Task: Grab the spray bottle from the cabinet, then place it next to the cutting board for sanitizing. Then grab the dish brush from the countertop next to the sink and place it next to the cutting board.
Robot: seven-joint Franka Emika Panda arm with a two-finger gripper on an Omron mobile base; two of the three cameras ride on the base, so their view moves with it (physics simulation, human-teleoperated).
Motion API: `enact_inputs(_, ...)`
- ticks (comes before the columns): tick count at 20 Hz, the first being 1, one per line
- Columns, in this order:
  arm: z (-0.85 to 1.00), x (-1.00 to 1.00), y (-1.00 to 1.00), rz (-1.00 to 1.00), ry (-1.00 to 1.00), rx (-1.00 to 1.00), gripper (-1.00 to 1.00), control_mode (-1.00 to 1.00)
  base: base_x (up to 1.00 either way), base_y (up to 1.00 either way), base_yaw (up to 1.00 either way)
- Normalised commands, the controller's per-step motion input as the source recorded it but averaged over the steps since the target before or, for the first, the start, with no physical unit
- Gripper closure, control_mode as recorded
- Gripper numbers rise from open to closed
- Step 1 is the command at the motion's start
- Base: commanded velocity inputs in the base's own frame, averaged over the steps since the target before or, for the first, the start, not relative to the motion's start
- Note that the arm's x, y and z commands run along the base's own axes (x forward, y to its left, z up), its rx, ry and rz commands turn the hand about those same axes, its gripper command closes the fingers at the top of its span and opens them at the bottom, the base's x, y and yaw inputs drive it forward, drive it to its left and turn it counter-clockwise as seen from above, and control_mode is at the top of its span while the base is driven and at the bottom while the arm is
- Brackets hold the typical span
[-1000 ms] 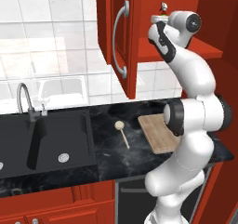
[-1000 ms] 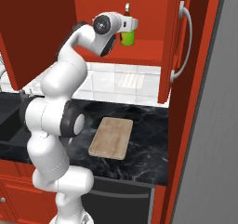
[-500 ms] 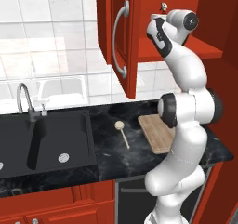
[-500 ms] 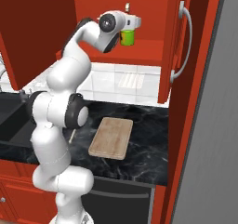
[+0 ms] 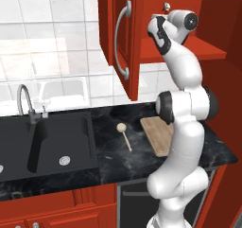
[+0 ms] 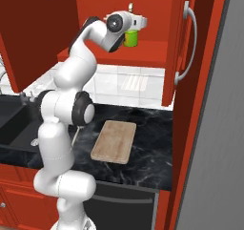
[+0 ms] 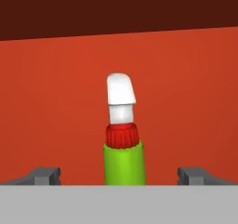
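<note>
Standing on the red inner shelf of the open cabinet (image 6: 178, 43), the spray bottle (image 7: 123, 148) has its lower body cut off at the bottom of the hand view and is mostly hidden behind the wrist from the left, where just its nozzle tip peeks over. It sits upright, centred between the two dark tips of the pincer (image 7: 120, 175), which stands wide open with clear gaps either side and touches nothing. Down below, the cutting board (image 6: 114, 141) lies on the black bench (image 5: 108, 170) with the dish brush (image 5: 124, 135) just beside it toward the sink (image 5: 45, 144), bare stone around them.
</note>
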Motion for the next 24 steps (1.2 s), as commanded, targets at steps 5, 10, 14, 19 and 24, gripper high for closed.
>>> enact_inputs(5, -0.09, 0.37, 0.00, 0.00, 0.00, 0.00, 1.00, -1.00, 0.00, 0.00, 0.00)
enact_inputs(10, -0.07, 0.42, 0.00, 0.00, 0.00, 0.00, 1.00, -1.00, 0.00, 0.00, 0.00)
enact_inputs(14, 0.00, 0.02, 0.00, 0.00, 0.00, 0.00, 1.00, -1.00, 0.00, 0.00, 0.00)
enact_inputs(19, 0.02, -0.81, 0.01, 0.00, -0.04, 0.01, 1.00, -1.00, 0.00, 0.00, 0.00)
enact_inputs(24, 0.00, -0.78, 0.10, 0.00, -0.04, 0.01, 1.00, -1.00, 0.00, 0.00, 0.00)
